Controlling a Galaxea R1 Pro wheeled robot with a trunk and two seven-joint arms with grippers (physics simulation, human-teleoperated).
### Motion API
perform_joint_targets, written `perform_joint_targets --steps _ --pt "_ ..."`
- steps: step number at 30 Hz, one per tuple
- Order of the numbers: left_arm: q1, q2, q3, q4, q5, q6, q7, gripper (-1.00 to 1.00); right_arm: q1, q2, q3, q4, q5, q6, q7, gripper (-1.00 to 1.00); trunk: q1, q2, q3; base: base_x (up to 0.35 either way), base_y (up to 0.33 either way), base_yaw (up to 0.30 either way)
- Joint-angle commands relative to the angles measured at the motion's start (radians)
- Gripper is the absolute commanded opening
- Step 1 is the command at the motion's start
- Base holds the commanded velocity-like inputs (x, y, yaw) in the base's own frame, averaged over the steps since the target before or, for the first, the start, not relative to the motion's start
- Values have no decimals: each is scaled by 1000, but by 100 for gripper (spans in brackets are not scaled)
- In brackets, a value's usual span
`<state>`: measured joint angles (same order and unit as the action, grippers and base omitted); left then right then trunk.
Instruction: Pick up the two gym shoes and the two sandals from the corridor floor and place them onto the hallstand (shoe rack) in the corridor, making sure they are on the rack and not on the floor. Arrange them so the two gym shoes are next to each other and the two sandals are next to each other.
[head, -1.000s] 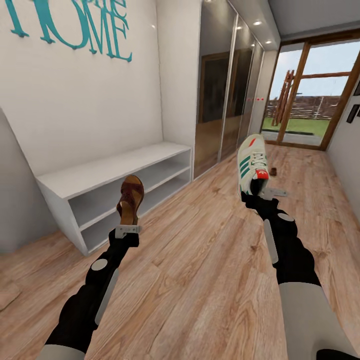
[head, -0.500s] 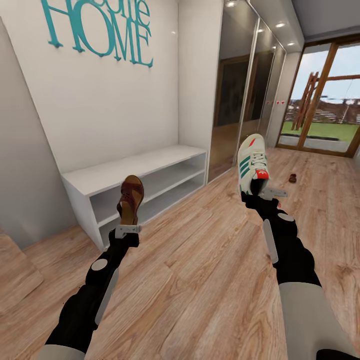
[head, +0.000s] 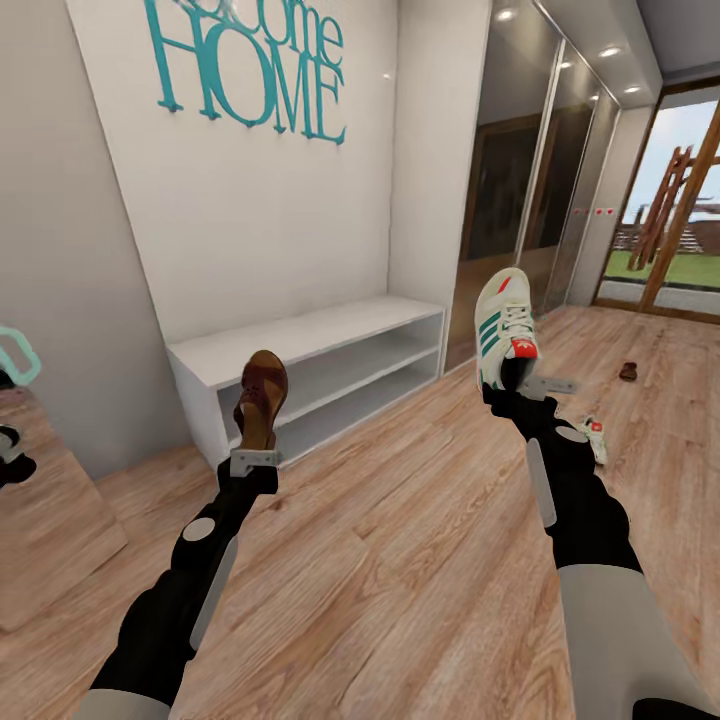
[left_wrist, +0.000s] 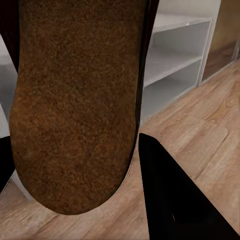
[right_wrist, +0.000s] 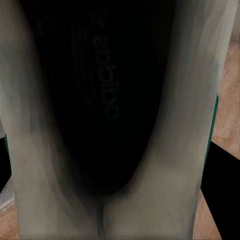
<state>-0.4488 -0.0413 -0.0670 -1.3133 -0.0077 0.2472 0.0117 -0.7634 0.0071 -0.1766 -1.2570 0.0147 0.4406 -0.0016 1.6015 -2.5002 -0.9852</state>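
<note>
My left gripper (head: 256, 452) is shut on the heel of a dark brown sandal (head: 262, 392), held upright in front of the white hallstand (head: 300, 337). In the left wrist view the sandal's tan footbed (left_wrist: 75, 105) is close up, with a dark finger (left_wrist: 175, 200) on each side of it and the hallstand's shelves (left_wrist: 172, 62) behind. My right gripper (head: 515, 385) is shut on a white gym shoe (head: 504, 322) with green stripes, toe up. Its dark inside (right_wrist: 100, 100) shows in the right wrist view. A second gym shoe (head: 597, 438) lies on the corridor floor (head: 400, 520) beside my right arm. The other sandal (head: 628, 371) lies farther off.
Teal "HOME" lettering (head: 250, 80) hangs on the wall above the hallstand. Mirrored wardrobe doors (head: 520, 200) run along the corridor past it, and a glazed door (head: 680, 220) closes the far end. A mirror panel (head: 40, 510) leans at the near left.
The whole picture has shifted, so the camera has turned: the hallstand now sits nearer the middle. The second gym shoe has come into view. Both arms hold their shoes as before.
</note>
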Motion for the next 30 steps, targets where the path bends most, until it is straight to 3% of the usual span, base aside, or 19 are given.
perform_joint_targets --steps 1,30 --pt "-1 0 0 -1 -5 6 -1 -100 0 1 -1 -2 1 6 0 -100 0 0 0 0 0 211" --pt "-1 0 0 -1 -5 6 -1 -100 0 1 -1 -2 1 6 0 -100 0 0 31 0 0 233"
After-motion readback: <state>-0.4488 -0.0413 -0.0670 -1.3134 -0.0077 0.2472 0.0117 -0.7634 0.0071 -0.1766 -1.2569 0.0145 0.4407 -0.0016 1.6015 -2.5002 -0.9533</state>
